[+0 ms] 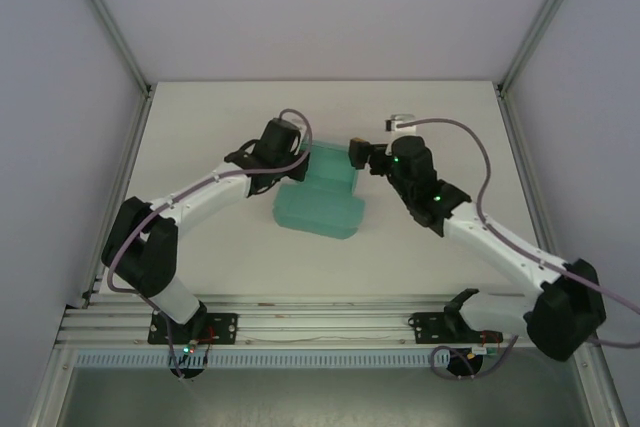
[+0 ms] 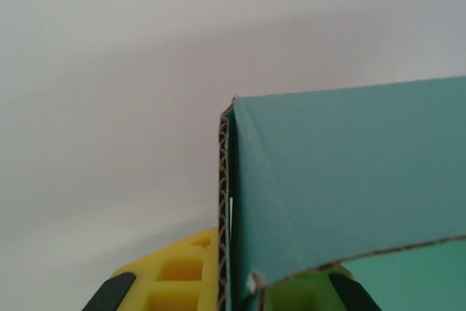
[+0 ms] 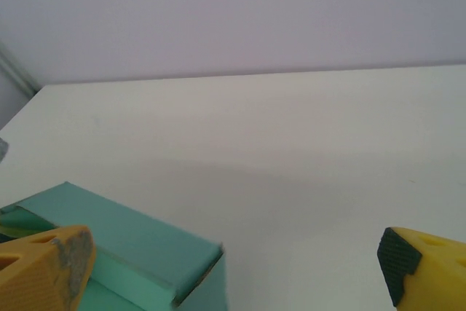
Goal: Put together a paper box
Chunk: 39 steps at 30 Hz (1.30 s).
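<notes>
Card of teal-green colour, the paper box (image 2: 349, 180), stands right between the fingers of my left gripper (image 2: 229, 293). One upright wall of it, with the corrugated cut edge showing, goes down into the gap. The two yellow fingers (image 2: 175, 278) are pressed together on this wall and pinch it. The rest of the box spreads away from this gripper toward my right and back toward my bases, held up above the white table (image 1: 200, 247).

My right gripper (image 3: 233, 271) is spread wide and holds nothing. One corner of the box, with a folded panel on top, is just beside the finger at the left edge of the wrist view. Whether the corner and this finger touch, I cannot tell. Ahead of the gap is bare table.

Seen from above, both grippers are at the far side of the box, the left one on its far left edge and the right one close to its far right corner. My left arm rises from its base and bends at an elbow pushed out to the left, and its forearm reaches forward and inward to the box. My right arm is nearly a mirror of this, with the elbow far out to the right, the forearm running diagonally inward, and the wrist turned toward the box.
</notes>
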{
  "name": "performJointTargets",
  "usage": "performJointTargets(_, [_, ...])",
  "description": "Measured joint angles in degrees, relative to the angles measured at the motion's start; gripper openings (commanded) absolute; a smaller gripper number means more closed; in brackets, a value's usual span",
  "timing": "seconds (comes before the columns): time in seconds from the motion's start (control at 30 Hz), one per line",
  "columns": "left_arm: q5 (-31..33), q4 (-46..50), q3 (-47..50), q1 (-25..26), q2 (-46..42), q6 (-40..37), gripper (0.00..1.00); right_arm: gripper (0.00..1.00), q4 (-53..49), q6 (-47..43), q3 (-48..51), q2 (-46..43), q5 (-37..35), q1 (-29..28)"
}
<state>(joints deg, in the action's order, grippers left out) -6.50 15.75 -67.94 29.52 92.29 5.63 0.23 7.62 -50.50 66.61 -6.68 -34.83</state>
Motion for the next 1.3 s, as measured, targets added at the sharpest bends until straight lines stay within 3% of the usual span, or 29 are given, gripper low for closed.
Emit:
performJointTargets(0.23, [-4.2, 13.2, -4.5, 2.1, 1.8, -23.5, 0.0, 1.0, -12.7, 6.9, 6.7, -10.9, -4.6, 1.4])
performJointTargets(0.4, [-5.5, 24.2, -11.7, 4.0, 9.4, -32.7, 0.0, 1.0, -18.6, 9.1, 11.1, -16.3, -4.9, 3.1])
performJointTargets(0.73, [5.9, 32.9, -24.1, 9.1, 27.9, -37.3, 0.0, 1.0, -23.1, 10.4, 11.9, -17.9, -3.8, 7.3])
performJointTargets(1.03, [17.6, 30.8, -27.2, 10.8, 32.9, -39.8, 0.0, 1.0, -23.2, 10.7, 13.3, -18.0, -3.4, 8.1])
performJointTargets(1.3, [22.9, 30.1, -31.0, 11.7, 36.6, -42.0, 0.39, 1.0, -23.4, 10.8, 13.8, -18.1, -2.9, 8.6])
